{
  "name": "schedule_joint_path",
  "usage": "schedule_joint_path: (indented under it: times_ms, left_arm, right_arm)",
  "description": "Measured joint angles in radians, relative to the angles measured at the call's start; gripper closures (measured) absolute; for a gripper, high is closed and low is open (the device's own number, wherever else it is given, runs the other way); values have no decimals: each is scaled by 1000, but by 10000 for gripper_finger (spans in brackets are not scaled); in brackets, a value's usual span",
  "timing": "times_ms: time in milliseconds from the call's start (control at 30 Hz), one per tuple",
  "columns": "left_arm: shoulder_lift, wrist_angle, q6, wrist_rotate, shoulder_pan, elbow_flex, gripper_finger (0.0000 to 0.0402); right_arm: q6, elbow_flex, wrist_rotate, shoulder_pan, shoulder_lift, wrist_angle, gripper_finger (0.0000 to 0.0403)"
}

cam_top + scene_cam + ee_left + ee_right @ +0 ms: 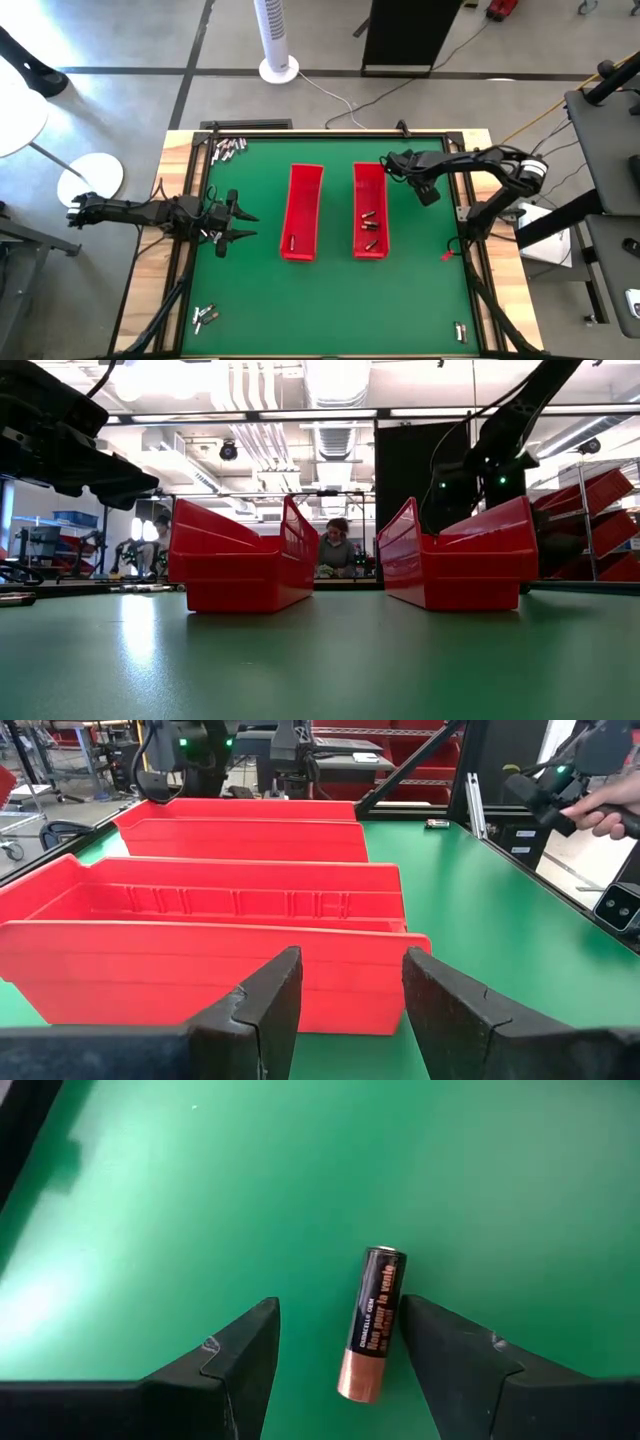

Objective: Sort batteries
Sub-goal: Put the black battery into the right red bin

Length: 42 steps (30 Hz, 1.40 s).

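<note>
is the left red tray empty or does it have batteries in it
Not empty: the high view shows one small battery lying near one end of the left red tray.

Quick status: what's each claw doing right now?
Left claw: open, empty, facing the red trays.
Right claw: open, a battery lying between its fingers, against one of them.

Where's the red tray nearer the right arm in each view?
High view: the right red tray lies centre-right on the green mat.
Low view: at picture right.
Left wrist view: the farther of two.
Right wrist view: not in it.
Shared landmark: the green mat.
</note>
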<state>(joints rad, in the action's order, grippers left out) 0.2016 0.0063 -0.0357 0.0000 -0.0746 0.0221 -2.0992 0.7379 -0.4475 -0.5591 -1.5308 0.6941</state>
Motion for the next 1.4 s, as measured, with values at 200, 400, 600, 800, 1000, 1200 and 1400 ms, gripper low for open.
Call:
schedule_joint_path:
  times_ms: [200,400,600,800,1000,1200,1400]
  left_arm:
    - [0,0,0,0,0,0,247]
    - [0,0,0,0,0,0,247]
    - [0,0,0,0,0,0,247]
    - [0,0,0,0,0,0,247]
    - [0,0,0,0,0,0,247]
    - [0,0,0,0,0,0,247]
    - [0,0,0,0,0,0,247]
  right_arm:
    - [-4,1,3,-10,-22,2,207]
    - [-4,-5,6,-15,-22,3,254]
    - [5,-16,-20,-17,-23,4,310]
    - [6,-45,-40,-21,-23,-6,347]
    - [28,-58,-61,-39,-9,9,351]
    - [59,-62,-80,-48,23,25,349]
    - [69,-62,-74,-48,28,21,349]
